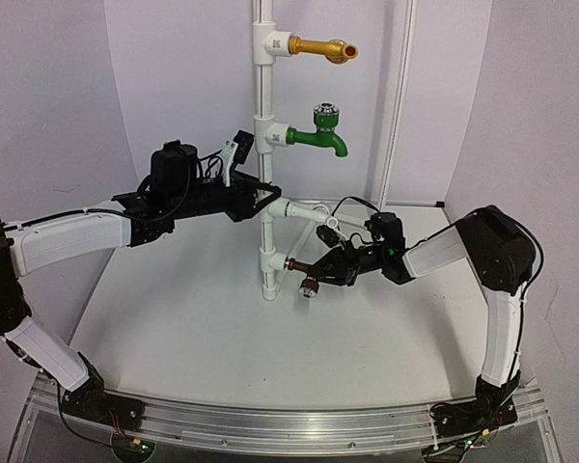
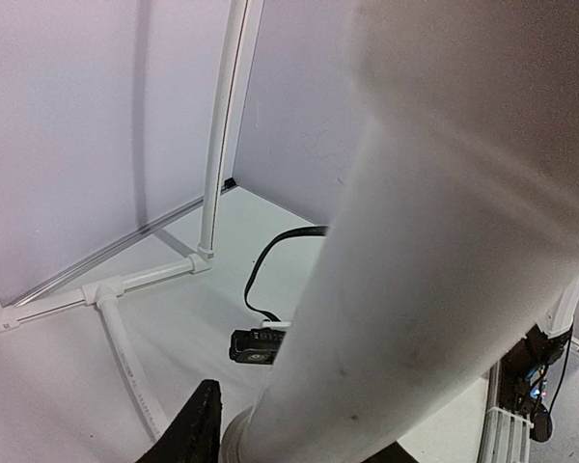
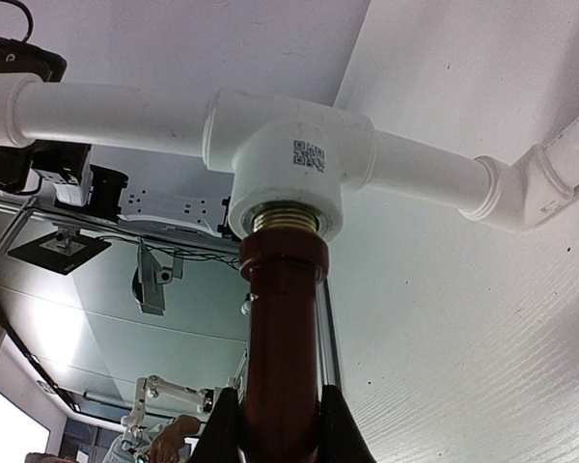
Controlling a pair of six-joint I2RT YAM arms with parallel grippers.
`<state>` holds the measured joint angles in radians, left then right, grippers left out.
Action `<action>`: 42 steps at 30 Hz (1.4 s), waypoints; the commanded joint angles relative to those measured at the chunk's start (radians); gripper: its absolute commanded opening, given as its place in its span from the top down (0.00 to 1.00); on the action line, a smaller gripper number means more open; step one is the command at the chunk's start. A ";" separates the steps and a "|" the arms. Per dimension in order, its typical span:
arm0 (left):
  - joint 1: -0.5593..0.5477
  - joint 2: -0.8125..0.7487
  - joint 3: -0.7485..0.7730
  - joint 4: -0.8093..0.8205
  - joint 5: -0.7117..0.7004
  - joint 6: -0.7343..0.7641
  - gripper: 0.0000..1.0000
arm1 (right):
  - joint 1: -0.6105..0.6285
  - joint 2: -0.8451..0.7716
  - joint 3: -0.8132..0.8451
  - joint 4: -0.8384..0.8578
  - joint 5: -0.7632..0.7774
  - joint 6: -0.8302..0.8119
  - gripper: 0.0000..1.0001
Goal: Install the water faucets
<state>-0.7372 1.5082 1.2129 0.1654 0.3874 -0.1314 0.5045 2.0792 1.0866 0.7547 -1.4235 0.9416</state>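
Clearly the brown tap (image 1: 299,264) sits low on the upright pipe (image 1: 261,106), its threaded end entered into the lowest tee fitting (image 1: 270,260), just above the worktop (image 1: 193,338). From the right wrist view a band of metal thread (image 3: 288,218) shows between the tap's collar and the mouth of the fitting. The right claw (image 1: 320,268) is closed on the tap body – its two dark fingers (image 3: 222,436) press on either side of the brown barrel. The tap's round silver knob (image 1: 309,286) hangs below and toward the near edge, tilted down.

Higher up, the left claw (image 1: 261,200) is clamped around the same upright pipe, between the tee that carries the green faucet (image 1: 320,135) and a tee with a white side branch (image 1: 304,210) running off to the right. In the left wrist view the pipe fills the right half as a pale blur, with one dark finger (image 2: 201,424) against its left edge. The other finger is mostly hidden behind the pipe.

At the top of the pipe the gold faucet (image 1: 323,47) points right, and the green one below it does too – both sit in their tees. The two arms reach in from opposite sides, well apart at their bases and close together at the pipe.
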 commanded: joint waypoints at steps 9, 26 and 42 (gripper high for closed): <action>-0.053 -0.033 -0.006 0.009 0.126 -0.113 1.00 | 0.005 0.013 0.059 0.076 0.105 0.023 0.61; -0.051 -0.028 -0.003 -0.002 0.104 -0.123 1.00 | -0.093 -0.048 -0.008 0.072 0.172 -0.088 0.11; -0.050 -0.031 0.015 -0.051 0.092 -0.164 1.00 | -0.216 -0.404 0.036 -0.722 0.466 -1.061 0.04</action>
<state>-0.7585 1.5078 1.2129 0.1638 0.3943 -0.1421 0.2806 1.8005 1.1242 0.2242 -1.0970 0.2198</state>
